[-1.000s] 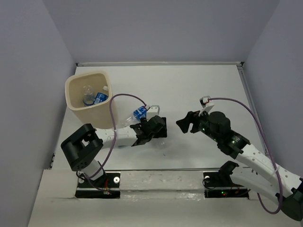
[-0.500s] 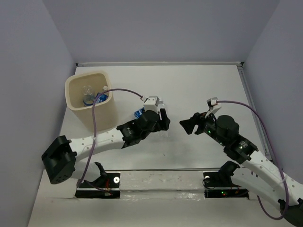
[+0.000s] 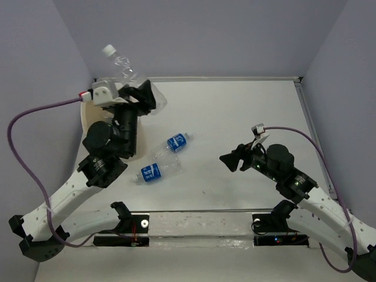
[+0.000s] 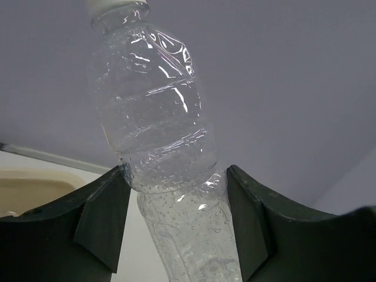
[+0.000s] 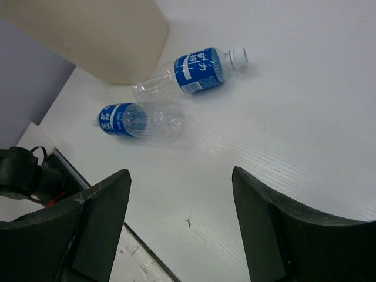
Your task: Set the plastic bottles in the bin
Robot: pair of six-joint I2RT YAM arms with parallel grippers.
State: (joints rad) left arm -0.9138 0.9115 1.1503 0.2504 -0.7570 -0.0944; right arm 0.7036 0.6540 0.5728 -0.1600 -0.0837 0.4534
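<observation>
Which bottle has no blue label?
The clear bottle held up in the left gripper: no label shows on it. The far bottle and near bottle lying on the table each wear one.

Bright, even, diffuse light from above; no hard shadows anywhere. Table [image 3: 247, 117] near white, slightly washed out in top view. Mottled glare along glossy near ledge [image 3: 200, 222]. Sharp white highlights on crinkles of clear bottle [image 4: 155, 117] in left wrist view; wall [image 4: 282, 70] behind it flat, featureless. Right wrist view crisp: far labelled bottle [image 5: 197, 70] and near labelled bottle [image 5: 138, 119] in focus, faint soft shadows beneath.
</observation>
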